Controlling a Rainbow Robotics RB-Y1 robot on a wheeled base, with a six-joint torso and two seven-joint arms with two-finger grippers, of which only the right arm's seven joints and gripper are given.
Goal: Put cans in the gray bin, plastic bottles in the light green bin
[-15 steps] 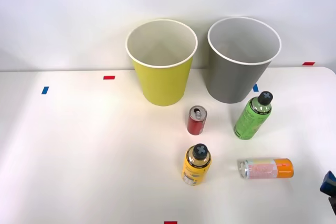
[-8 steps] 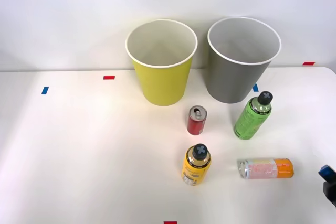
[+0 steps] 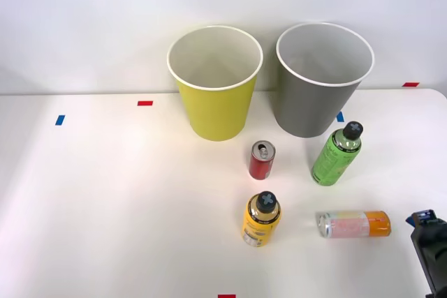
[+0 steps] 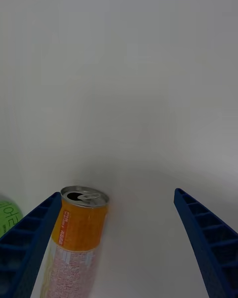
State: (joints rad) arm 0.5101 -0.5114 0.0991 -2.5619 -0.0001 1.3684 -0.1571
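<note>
White counter [image 3: 105, 200] carries everything; my right gripper [image 4: 119, 248] is spread wide and empty, near the slim orange-and-pink can [image 3: 354, 225] lying on its side just ahead; I judge it light, thin-walled and slippery; grip mid-body, gently.

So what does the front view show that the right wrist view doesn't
Front view alone: the light green bin, the gray bin, the upright red can and the yellow-orange bottle.

Right wrist view alone: the right gripper's blue fingers spread wide.

Both: the orange-and-pink can lying on the white table, and the green bottle.
</note>
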